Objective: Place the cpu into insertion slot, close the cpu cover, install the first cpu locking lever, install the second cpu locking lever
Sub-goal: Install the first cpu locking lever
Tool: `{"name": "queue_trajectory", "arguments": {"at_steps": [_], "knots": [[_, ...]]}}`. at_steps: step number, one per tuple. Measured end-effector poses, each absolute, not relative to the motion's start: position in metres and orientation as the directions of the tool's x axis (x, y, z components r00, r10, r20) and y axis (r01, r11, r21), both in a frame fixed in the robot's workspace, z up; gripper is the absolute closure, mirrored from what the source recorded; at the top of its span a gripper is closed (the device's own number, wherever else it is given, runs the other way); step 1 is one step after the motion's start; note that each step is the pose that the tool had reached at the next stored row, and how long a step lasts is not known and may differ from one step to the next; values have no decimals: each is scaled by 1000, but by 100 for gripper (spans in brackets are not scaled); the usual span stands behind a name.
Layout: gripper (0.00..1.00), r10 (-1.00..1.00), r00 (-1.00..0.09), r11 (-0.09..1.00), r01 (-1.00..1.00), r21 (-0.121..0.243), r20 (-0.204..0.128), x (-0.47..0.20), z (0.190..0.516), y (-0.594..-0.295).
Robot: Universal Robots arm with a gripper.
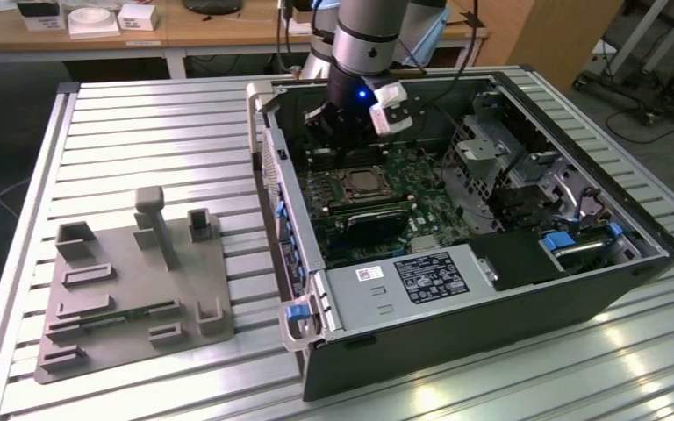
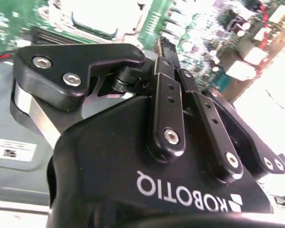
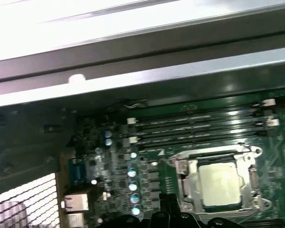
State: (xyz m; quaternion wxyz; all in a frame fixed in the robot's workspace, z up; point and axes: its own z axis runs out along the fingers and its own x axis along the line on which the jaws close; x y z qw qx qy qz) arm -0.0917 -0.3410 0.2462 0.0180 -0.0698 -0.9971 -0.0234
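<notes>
The cpu (image 3: 221, 183) lies flat in the insertion slot (image 3: 185, 190) on the green board, silvery top up. The cpu cover (image 3: 249, 166) rests down around it as a metal frame. In the exterior view the slot (image 1: 361, 186) sits mid-board inside the open computer case. My gripper (image 1: 340, 145) hangs just beyond it, toward the case's far wall. Its dark fingertips (image 3: 167, 209) show beside the slot in the first wrist view. In the second wrist view the gripper (image 2: 167, 47) has its fingers drawn together with nothing between them. How the locking levers stand is unclear.
Long black memory slots (image 3: 194, 126) run beside the socket. A grey box with a white label (image 1: 413, 281) fills the case's near end, and a metal drive cage (image 1: 512, 167) stands at the exterior view's right. A grey fixture plate (image 1: 138, 289) lies on the slatted table.
</notes>
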Motion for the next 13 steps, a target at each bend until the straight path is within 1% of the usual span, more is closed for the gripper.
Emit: {"name": "queue_trajectory", "arguments": {"at_steps": [6, 13], "knots": [[90, 82, -996, 995, 84, 44, 39, -96, 247, -341], [90, 81, -996, 996, 82, 45, 38, -97, 249, -341]]}}
